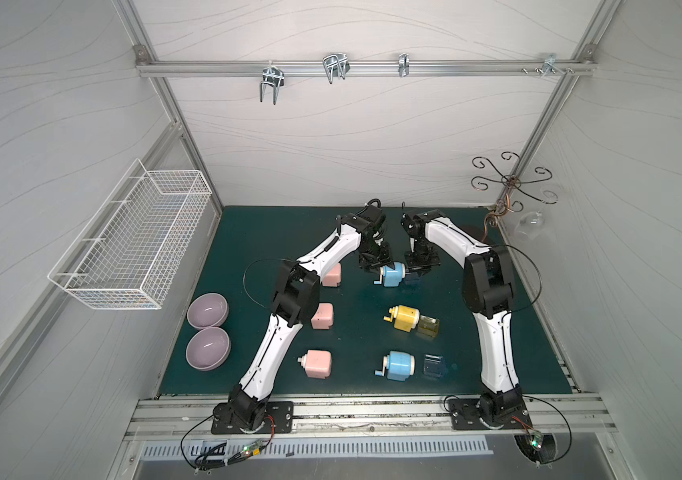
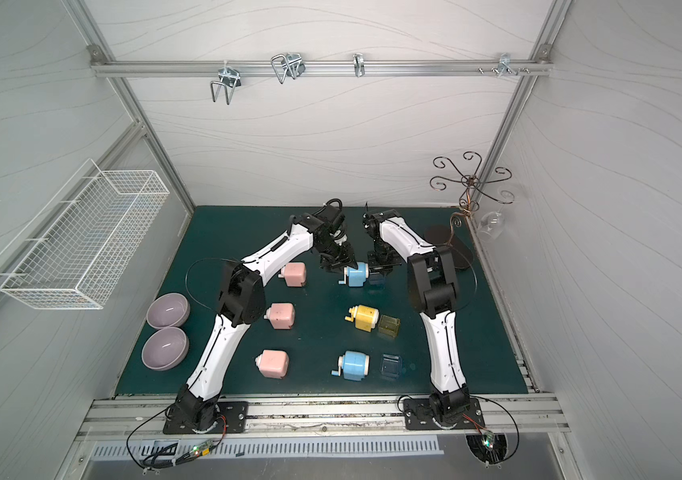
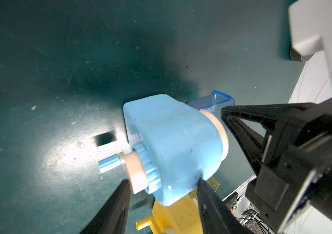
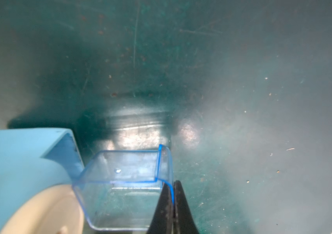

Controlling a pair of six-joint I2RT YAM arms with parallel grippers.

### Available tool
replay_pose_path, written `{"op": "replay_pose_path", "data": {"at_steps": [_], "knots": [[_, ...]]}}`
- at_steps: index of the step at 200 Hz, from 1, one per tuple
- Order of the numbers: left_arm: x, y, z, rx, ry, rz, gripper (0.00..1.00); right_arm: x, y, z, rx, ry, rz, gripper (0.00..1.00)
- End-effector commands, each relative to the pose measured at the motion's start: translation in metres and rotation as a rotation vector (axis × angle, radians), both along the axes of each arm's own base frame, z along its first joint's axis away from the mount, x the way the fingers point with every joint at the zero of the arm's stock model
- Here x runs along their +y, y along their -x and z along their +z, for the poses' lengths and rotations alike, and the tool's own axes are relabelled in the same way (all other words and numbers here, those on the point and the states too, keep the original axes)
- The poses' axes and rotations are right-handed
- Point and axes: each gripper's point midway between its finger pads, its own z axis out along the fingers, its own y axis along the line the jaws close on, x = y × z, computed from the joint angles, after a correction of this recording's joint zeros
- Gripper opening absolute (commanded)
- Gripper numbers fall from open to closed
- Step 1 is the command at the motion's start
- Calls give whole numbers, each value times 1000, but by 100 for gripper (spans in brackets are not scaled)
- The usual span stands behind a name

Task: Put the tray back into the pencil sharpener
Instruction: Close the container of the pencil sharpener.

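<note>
Pinching the tray (image 4: pixel 120 182) by its wall farthest from the blue pencil sharpener (image 4: pixel 9 162), right fingers (image 4: pixel 162 210) pressed together on the clear plastic. The tray is just beside the sharpener's cream front, outside the body. Left fingers (image 3: pixel 207 198) clamp the sharpener's crank end. Left arm (image 1: pixel 273 345) and right arm (image 1: pixel 493 345) reach far across the tabletop (image 1: pixel 281 232), elbows raised, wrists bent downward.
</note>
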Motion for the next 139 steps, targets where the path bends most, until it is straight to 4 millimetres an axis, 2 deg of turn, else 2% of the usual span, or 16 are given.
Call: {"op": "replay_pose_path", "data": {"at_steps": [1, 89, 139], "knots": [[-2, -4, -13, 3, -4, -9, 56, 4, 10, -8, 60, -24, -18, 0], [-3, -4, -14, 4, 0, -11, 56, 20, 15, -16, 107, -107, -25, 0], [-3, -5, -16, 8, 0, -11, 56, 25, 12, -14, 108, -137, -27, 0]]}}
